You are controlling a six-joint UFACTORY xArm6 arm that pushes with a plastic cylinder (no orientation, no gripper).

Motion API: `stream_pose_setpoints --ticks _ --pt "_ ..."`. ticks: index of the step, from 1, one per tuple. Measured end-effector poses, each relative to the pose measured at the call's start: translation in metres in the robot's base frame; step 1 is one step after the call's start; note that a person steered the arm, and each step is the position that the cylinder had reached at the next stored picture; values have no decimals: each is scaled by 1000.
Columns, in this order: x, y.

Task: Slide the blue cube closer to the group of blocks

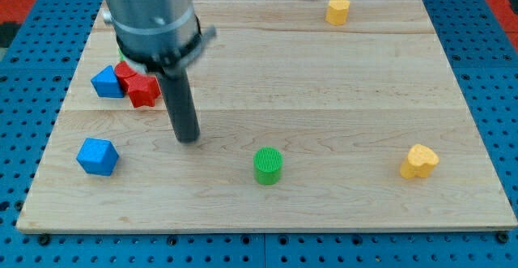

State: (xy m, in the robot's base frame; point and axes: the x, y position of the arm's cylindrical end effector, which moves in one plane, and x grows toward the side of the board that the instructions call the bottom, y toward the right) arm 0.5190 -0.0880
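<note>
Clearly the push is not yet done: the blue cube (98, 156) sits alone near the view's bottom left, well apart from the group of blocks (129, 82) further up. With no claw to open or hold, my tip (188, 139) touches nothing, standing right of the cube.

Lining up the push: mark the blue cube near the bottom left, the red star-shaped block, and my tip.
blue cube (97, 156), camera view, middle of its top face.
red star-shaped block (142, 91), camera view, centre of its top.
my tip (188, 138), camera view, the rod's very end on the board.
</note>
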Motion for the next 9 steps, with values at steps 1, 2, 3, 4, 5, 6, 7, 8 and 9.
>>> stream_pose_setpoints --ticks 1,2,3,4,5,6,7,8,9 --pt "59 -34" --pt "65 -111" --pt "37 -145" --pt "23 -120" --pt "22 -82" --pt "-3 -78" --pt "-28 -82" --pt "1 -103" --pt "-5 -155"
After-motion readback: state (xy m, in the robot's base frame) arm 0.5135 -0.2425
